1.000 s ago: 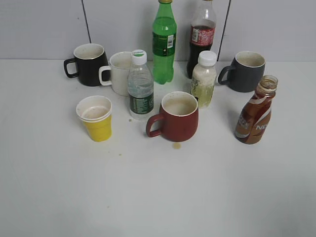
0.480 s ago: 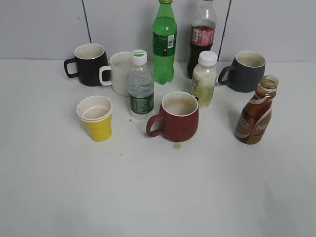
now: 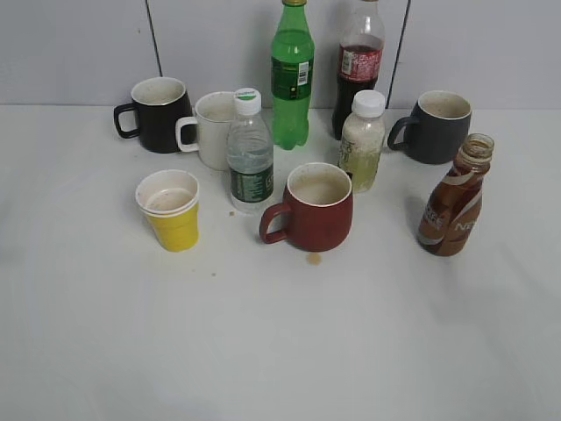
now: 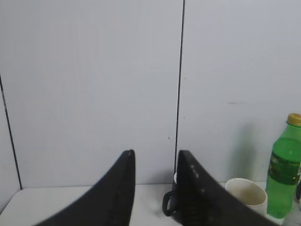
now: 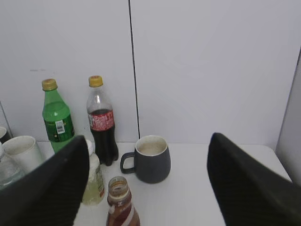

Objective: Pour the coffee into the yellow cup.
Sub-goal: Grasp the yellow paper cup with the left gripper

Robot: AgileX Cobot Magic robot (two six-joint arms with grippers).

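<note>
The coffee bottle (image 3: 453, 206), brown with a white swirl and no cap, stands upright at the right of the table. It also shows low in the right wrist view (image 5: 121, 205), in front of and below my right gripper (image 5: 148, 137), which is wide open and empty. The yellow cup (image 3: 171, 210), white inside, stands upright at the left. My left gripper (image 4: 155, 157) is empty, its jaws a narrow gap apart, and faces the back wall. Neither gripper shows in the exterior view.
A red mug (image 3: 314, 210) stands in the middle, with a water bottle (image 3: 250, 158) and a pale-drink bottle (image 3: 361, 145) behind it. Along the back stand a black mug (image 3: 158, 114), white mug (image 3: 209, 130), green bottle (image 3: 291, 79), cola bottle (image 3: 358, 70) and grey mug (image 3: 436, 127).
</note>
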